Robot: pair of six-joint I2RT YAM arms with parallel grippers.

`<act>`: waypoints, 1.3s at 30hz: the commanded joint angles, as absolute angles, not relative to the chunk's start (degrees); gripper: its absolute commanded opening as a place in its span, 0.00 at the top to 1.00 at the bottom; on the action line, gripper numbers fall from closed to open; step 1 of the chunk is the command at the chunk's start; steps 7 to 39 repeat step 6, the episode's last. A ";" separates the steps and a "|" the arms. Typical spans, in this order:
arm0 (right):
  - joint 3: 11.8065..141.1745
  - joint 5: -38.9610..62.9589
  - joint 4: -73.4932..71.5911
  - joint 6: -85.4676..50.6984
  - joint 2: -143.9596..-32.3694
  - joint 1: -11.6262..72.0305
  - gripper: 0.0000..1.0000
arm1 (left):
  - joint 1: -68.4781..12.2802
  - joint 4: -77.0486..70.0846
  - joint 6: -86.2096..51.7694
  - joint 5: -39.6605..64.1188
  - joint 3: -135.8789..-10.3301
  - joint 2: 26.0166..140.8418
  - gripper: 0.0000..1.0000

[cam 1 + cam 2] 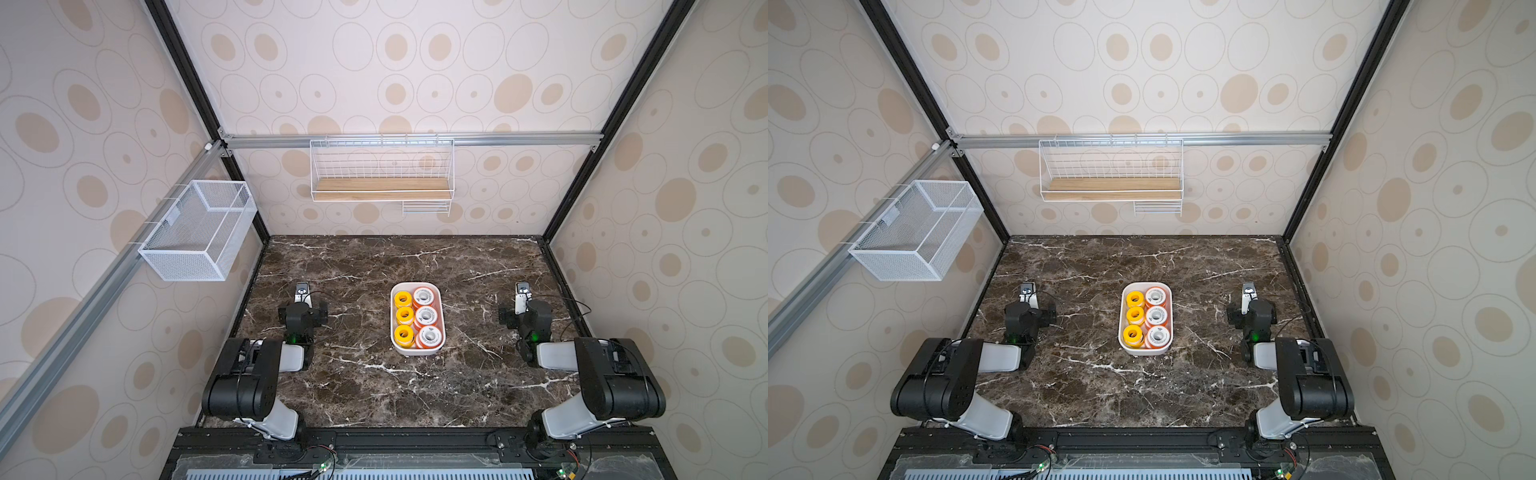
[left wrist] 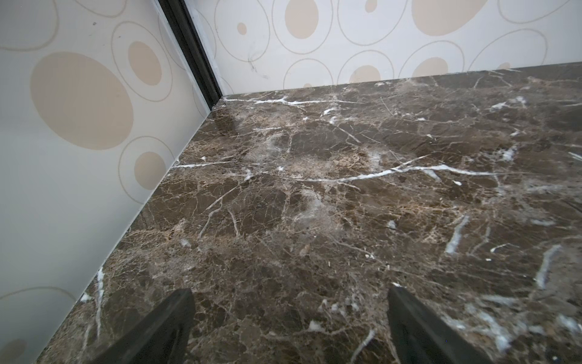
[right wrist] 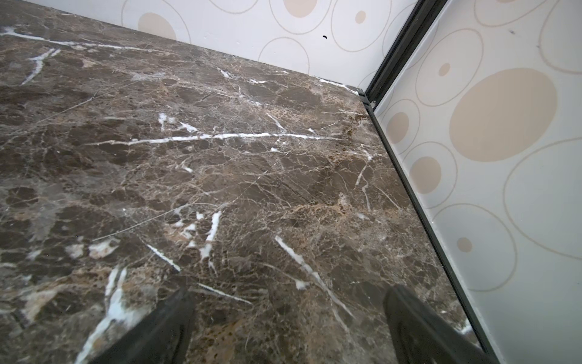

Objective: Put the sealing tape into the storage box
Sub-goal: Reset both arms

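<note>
**Entry: sealing tape boxed, both arms parked, hands empty**

**Top views.**
- Location: the storage box [image 1: 417,352] [image 1: 1145,351] sits mid-table, between the two arms and well apart from each.
- Contents: the sealing tape [image 1: 425,317] [image 1: 1156,316] lies inside in two rows, three yellow spools on the left and three white-faced, orange-rimmed spools on the right. No spool shows on the marble table [image 1: 374,395] in either top view, so the task looks finished or close to it.
- Risk: the spools fill the box wall to wall, and the top ones appear to reach its rim. A sweep across the box by either arm could knock one out or push the light box along the smooth marble.
- Pose: both arms are folded back, one at the left edge and one at the right. The left gripper [image 1: 302,287] [image 1: 1027,288] and the right gripper [image 1: 523,287] [image 1: 1248,287] both point toward the far wall.

**Left wrist.**
- The left gripper [image 2: 289,288] has its fingers spread wide, with only bare marble between them. It holds nothing.
- It hangs low and faces the far left corner.
- Risk: a reach from this spread could catch the box wall.

**Right wrist.**
- The right gripper [image 3: 289,290] is equally wide and empty.
- It is aimed at the far right corner, just beside the side wall.
- Risk: an outward swing could scrape that wall.
</note>
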State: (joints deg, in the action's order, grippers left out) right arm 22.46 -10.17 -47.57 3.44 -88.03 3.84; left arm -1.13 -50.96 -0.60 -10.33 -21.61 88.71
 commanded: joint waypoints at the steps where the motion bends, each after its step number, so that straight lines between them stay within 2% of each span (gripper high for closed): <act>1: 23.25 -9.93 -47.29 2.80 -88.13 3.67 0.00 | -0.45 -50.67 -0.33 -9.46 -23.33 88.73 0.01; 39: 23.20 -9.84 -47.29 2.76 -88.15 3.61 0.00 | -0.18 -50.62 -0.32 -9.06 -23.29 88.68 0.01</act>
